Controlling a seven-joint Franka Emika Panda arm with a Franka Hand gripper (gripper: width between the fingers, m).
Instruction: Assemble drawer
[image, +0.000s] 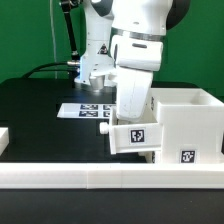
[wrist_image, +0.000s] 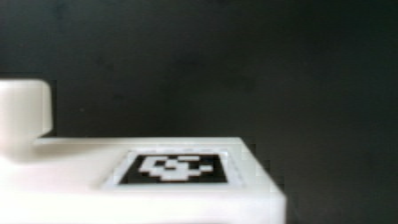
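Green backdrop behind black bench (image: 40, 105). Marker board (image: 85, 110) mid-bench. Small white plastic tagged tray (image: 133, 135) near front edge, partly entered in tall boxy white plastic housing (image: 185, 122) at front right corner. Gripper hidden; state unknown. Tray likely light, stiff, slippery; hold by side walls.

White drawer (image: 180, 118), black-and-white tags (image: 139, 134)

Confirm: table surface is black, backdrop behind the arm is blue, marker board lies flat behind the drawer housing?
Backdrop is wrong: the exterior view shows it green, not blue. The table is black, and the marker board lies flat behind the drawer housing.
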